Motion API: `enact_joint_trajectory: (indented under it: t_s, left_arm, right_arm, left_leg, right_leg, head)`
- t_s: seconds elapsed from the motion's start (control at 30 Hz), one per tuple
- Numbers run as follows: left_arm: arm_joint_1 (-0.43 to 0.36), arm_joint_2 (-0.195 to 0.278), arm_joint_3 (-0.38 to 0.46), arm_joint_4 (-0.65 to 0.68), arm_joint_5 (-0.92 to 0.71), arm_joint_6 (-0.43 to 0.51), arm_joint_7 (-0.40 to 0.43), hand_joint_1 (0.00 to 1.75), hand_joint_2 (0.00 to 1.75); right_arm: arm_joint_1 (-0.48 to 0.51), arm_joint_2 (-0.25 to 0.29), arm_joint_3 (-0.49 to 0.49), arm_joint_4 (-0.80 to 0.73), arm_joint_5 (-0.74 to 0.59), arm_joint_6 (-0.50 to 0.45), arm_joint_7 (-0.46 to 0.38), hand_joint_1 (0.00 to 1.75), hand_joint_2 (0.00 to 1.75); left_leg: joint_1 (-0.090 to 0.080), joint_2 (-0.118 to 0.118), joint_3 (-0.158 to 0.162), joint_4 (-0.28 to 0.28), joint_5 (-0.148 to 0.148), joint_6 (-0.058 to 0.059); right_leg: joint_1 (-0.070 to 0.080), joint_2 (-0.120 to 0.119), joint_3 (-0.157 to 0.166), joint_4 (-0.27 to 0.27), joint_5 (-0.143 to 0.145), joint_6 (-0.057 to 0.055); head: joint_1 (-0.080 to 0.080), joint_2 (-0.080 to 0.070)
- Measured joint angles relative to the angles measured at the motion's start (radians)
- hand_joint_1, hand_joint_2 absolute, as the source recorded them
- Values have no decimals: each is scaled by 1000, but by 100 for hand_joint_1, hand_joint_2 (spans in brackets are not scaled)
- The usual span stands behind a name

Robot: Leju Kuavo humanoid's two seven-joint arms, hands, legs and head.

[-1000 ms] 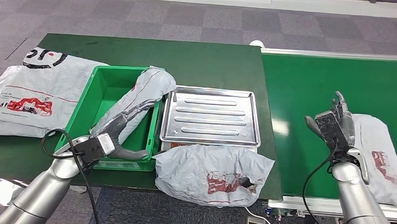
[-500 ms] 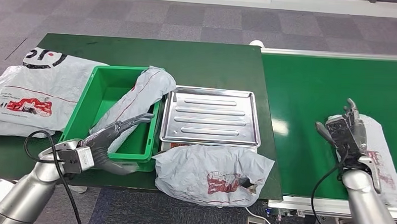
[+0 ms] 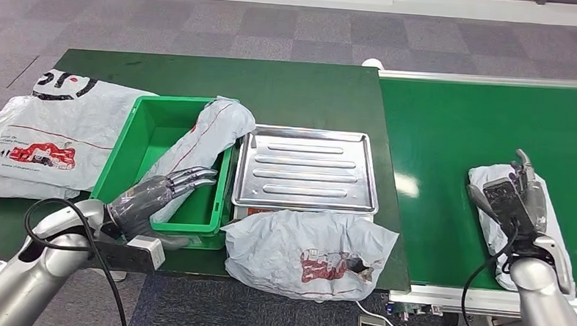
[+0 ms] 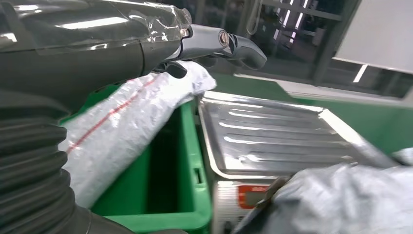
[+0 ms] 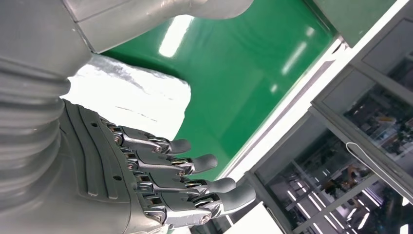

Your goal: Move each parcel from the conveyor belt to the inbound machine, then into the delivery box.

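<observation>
A long grey-white parcel (image 3: 207, 139) (image 4: 126, 117) lies slanted in the green delivery box (image 3: 124, 152), its far end over the rim. My left hand (image 3: 154, 194) (image 4: 97, 44) hovers at the box's near right corner. Its fingers are spread over the parcel's near end and grip nothing. The metal tray of the inbound machine (image 3: 305, 167) (image 4: 277, 136) stands bare beside the box. On the green conveyor belt (image 3: 449, 126) lies another white parcel (image 3: 490, 179) (image 5: 131, 100). My right hand (image 3: 518, 196) (image 5: 160, 180) is open just above it, fingers stretched out.
A crumpled white parcel (image 3: 307, 252) (image 4: 341, 200) lies at the table's front edge, before the tray. A large flat white bag (image 3: 48, 134) covers the table's left end. The dark green table top behind box and tray is bare. Cables trail from both wrists.
My left arm has drawn back and turned, and its fingers now spread over the parcel in the box. My right hand has moved right and nearer, and the belt parcel now shows to its left.
</observation>
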Motion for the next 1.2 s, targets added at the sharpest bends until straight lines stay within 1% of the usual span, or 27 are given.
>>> enact_joint_trajectory:
  t_s: [0.07, 0.13, 0.17, 0.23, 0.3, 0.37, 0.43, 0.5, 0.63, 0.77, 0.87, 0.97, 1.2]
  left_arm:
    - [15, 0, -20, -11, -69, 86, 51, 0, 175]
    - [30, -9, -41, -14, -150, 194, 129, 0, 175]
    - [38, -18, -54, -14, -192, 251, 173, 0, 175]
    - [53, -40, -81, -14, -253, 335, 243, 0, 175]
    - [72, -69, -108, -15, -284, 387, 293, 0, 175]
    - [88, -101, -130, -15, -305, 413, 327, 0, 175]
    - [96, -135, -156, -17, -324, 418, 347, 0, 175]
    - [95, -167, -187, -18, -318, 391, 344, 0, 175]
    - [61, -217, -249, -7, -223, 250, 275, 0, 175]
    - [27, -241, -289, 6, -138, 159, 200, 0, 175]
    - [6, -243, -313, 9, -91, 100, 132, 0, 175]
    - [-10, -242, -326, 12, -72, 78, 102, 0, 175]
    - [-26, -241, -334, 16, -69, 72, 98, 0, 175]
  right_arm:
    - [0, 2, 0, -4, 13, 0, 6, 0, 175]
    - [3, 7, -2, -12, 32, 1, 10, 0, 175]
    - [4, 11, -3, -16, 41, 4, 10, 0, 175]
    - [1, 18, -4, -19, 56, 14, 11, 0, 175]
    - [-9, 23, -4, -19, 65, 27, 11, 0, 175]
    - [-21, 28, -4, -18, 73, 33, 11, 0, 87]
    - [-32, 34, -4, -18, 83, 33, 15, 0, 0]
    - [-31, 40, -6, -21, 92, 30, 24, 0, 0]
    - [26, 45, -37, -73, 98, 28, 43, 0, 0]
    - [87, 52, -79, -136, 114, 42, 62, 0, 0]
    - [111, 57, -98, -168, 125, 50, 72, 0, 0]
    - [123, 58, -112, -186, 127, 51, 76, 0, 0]
    - [135, 59, -127, -204, 128, 51, 77, 0, 0]
  left_leg:
    - [0, 0, 0, 0, 0, 0]
    - [0, 0, 0, 0, 0, 0]
    - [0, 0, 0, 0, -1, 0]
    - [0, 0, 0, 0, -1, 1]
    - [-1, 0, 0, 0, -1, 1]
    - [-1, 0, 0, 0, -1, 1]
    - [-1, -1, 0, 0, -1, 1]
    - [-1, -1, 0, 0, -2, 2]
    - [-1, -4, 0, 1, -2, 3]
    - [-1, -3, 0, 1, -3, 3]
    - [-1, -1, 0, 1, -3, 3]
    - [-1, -1, 0, 1, -3, 3]
    - [-1, -1, 0, 1, -3, 3]
  right_leg:
    - [0, 0, 0, 0, 0, 0]
    - [0, 0, 0, 0, 0, 0]
    - [0, 0, 0, 0, 0, 1]
    - [0, 0, 0, 0, -1, 1]
    - [-1, 0, 0, 0, -1, 1]
    - [-1, 0, 0, 0, -1, 1]
    - [-1, -1, 0, -1, -1, 1]
    - [-1, -2, 0, -1, -1, 1]
    - [-1, -6, 2, -1, -1, 2]
    - [-1, -4, 1, -1, -2, 2]
    - [-1, -3, 1, -1, -2, 2]
    - [-1, -3, 1, -1, -2, 1]
    - [-1, -2, 1, -1, -2, 1]
  head:
    - [0, 0]
    - [0, 0]
    - [0, 0]
    - [0, 0]
    - [0, 0]
    - [0, 0]
    - [0, 0]
    - [0, 0]
    - [0, 0]
    - [0, 0]
    - [0, 0]
    - [0, 0]
    - [0, 0]
